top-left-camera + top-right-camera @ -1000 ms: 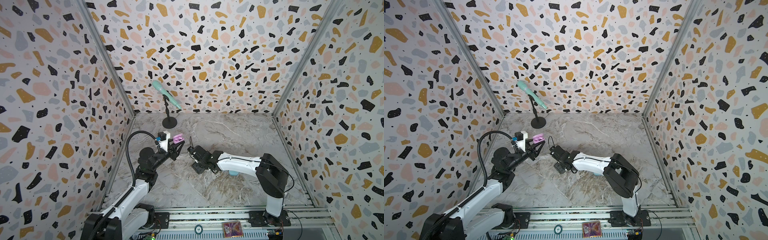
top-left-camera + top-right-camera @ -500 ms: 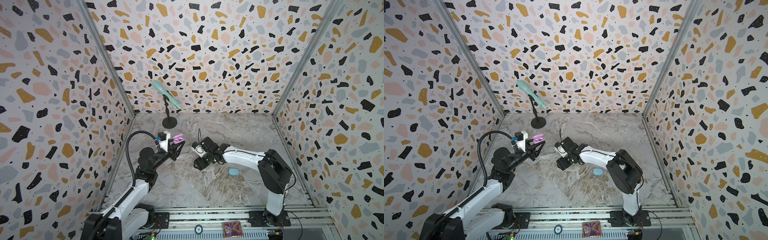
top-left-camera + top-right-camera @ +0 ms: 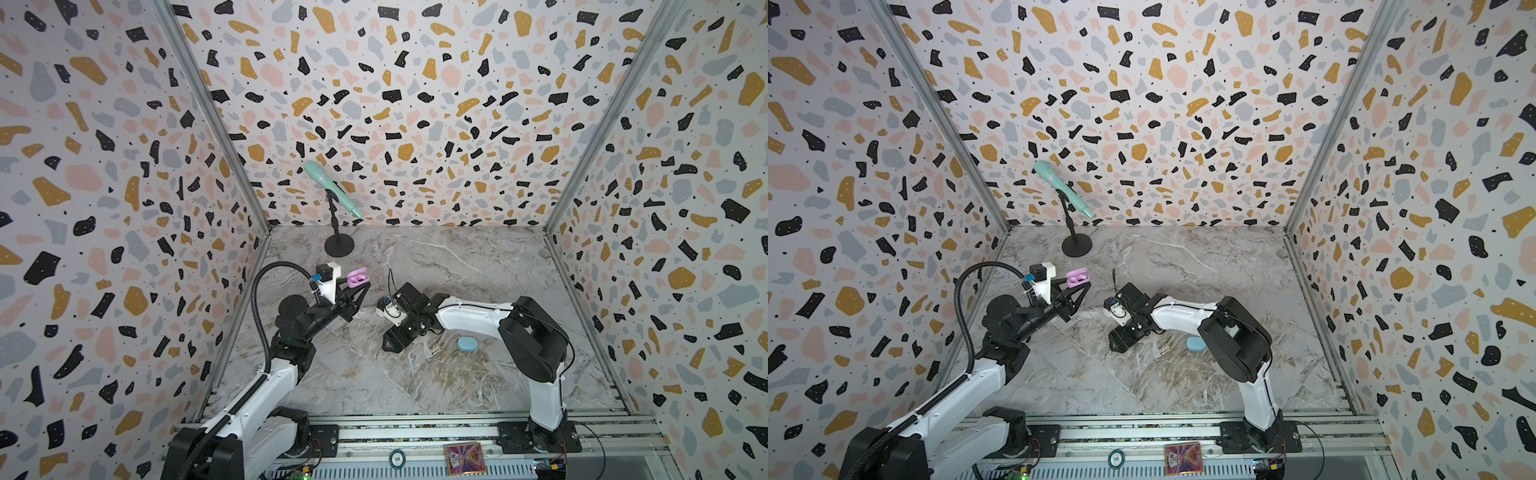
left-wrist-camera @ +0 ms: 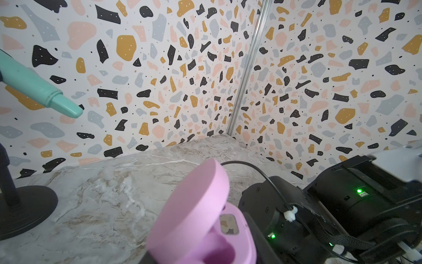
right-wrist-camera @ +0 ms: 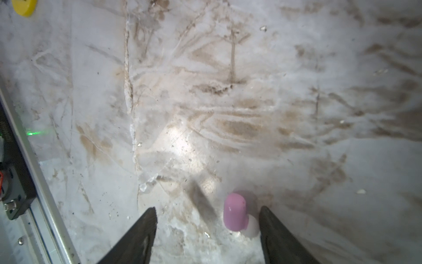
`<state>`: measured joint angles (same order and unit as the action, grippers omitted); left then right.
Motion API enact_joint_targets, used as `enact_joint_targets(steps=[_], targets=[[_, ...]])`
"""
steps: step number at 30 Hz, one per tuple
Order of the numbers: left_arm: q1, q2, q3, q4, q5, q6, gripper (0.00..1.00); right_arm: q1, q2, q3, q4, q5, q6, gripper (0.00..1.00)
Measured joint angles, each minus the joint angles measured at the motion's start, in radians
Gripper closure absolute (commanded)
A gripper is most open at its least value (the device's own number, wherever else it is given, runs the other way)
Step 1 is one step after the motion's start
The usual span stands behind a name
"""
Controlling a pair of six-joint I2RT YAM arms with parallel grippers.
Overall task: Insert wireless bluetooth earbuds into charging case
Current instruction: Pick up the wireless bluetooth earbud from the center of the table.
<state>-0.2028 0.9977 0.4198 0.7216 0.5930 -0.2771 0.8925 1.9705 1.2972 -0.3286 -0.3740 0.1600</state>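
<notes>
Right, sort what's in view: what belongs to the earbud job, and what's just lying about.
For the job: pink case, open, in the left gripper; pink earbud between the right gripper's open jaws; blue case.
Lying about: mint microphone on its stand; card and round token at the front; yellow disc.

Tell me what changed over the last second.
The right gripper turned away from the left gripper and dropped toward the table; its open jaws now straddle a pink earbud. The arm's swing exposed the blue case. Unchanged: the left gripper holds the open pink case aloft; the microphone stand stays put.
</notes>
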Motion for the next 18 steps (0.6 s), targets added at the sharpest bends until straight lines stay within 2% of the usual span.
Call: enact_joint_targets(steps=[13, 18], targets=[[0.000, -0.001, 0.000, 0.006, 0.000, -0.006, 0.98, 0.029, -0.008, -0.014, 0.005, 0.016, 0.053, 0.29], [0.000, -0.001, 0.000, 0.013, 0.001, -0.008, 0.98, 0.026, -0.011, 0.013, -0.034, 0.083, 0.127, 0.35]])
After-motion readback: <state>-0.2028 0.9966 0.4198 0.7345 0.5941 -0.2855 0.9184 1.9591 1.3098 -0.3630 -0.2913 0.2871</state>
